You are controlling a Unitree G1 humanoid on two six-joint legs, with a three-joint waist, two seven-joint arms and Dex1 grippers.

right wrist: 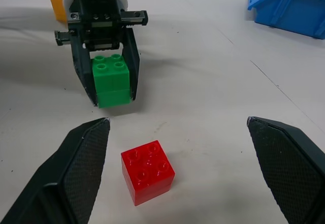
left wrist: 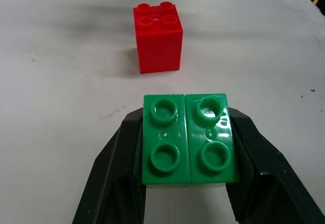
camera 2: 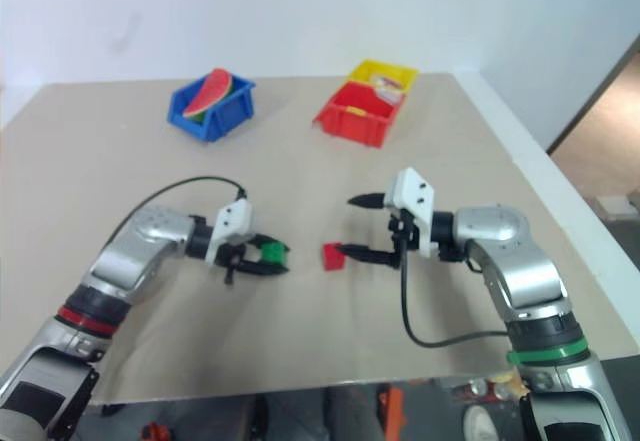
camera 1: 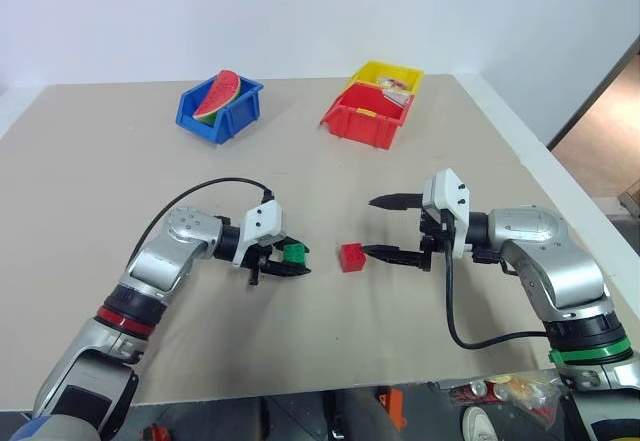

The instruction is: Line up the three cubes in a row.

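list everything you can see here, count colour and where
green cube: 1, green, clamped between the left gripper's fingers, just left of the red cube
red cube: 1, red, on the table between the two grippers, apart from both
yellow-orange cube: 1, yellow-orange, on the table behind the left gripper
blue bin: 1, blue, far left of table, holds the watermelon slice
watermelon slice: 1, red and green, in blue bin
red bin: 1, red, far side, centre-right
yellow bin: 1, yellow, right behind red bin
table: 1, beige
left gripper: 1, black, shut on green cube
right gripper: 1, black, open, right of red cube
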